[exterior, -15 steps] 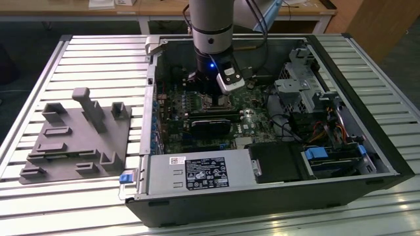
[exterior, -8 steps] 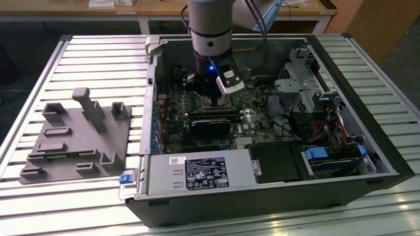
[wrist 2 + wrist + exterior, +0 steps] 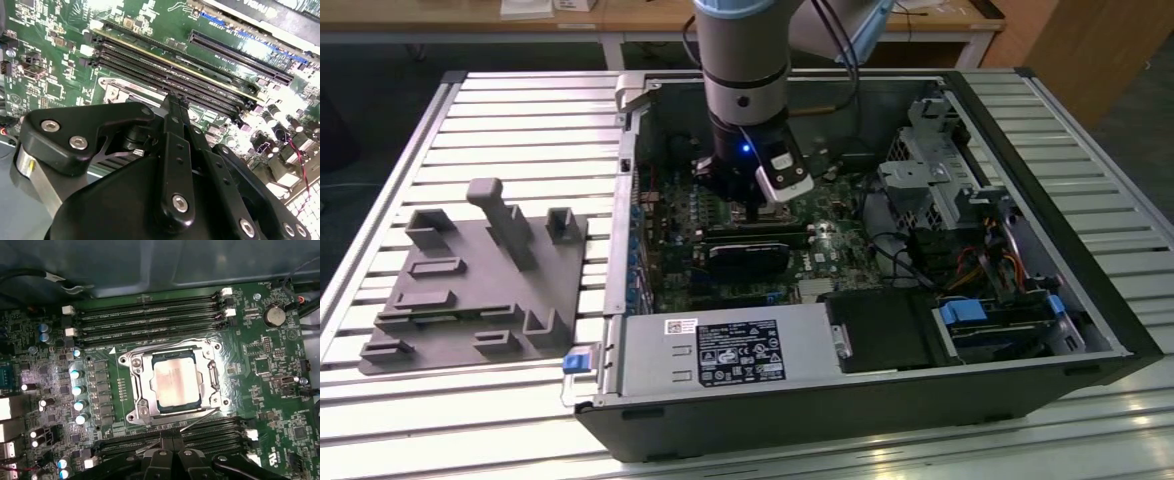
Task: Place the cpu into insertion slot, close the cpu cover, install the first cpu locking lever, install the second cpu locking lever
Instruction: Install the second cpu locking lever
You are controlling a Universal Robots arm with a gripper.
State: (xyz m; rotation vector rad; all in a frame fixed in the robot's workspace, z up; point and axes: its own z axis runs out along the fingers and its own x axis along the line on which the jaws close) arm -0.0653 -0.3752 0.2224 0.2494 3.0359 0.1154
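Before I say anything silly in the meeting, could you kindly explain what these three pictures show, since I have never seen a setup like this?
One robot arm reaches down into an open computer case lying on a slatted metal table. The exterior view comes from a camera off the arm; the two wrist views come from cameras riding on it. Its black gripper hangs just over the green motherboard, fingers closed together, holding nothing I can see. In the first wrist view the cpu already sits in the insertion slot, with the silvery cpu cover framing it and a thin lever angled up beside the gripper. A grey parts holder sits beside the case.
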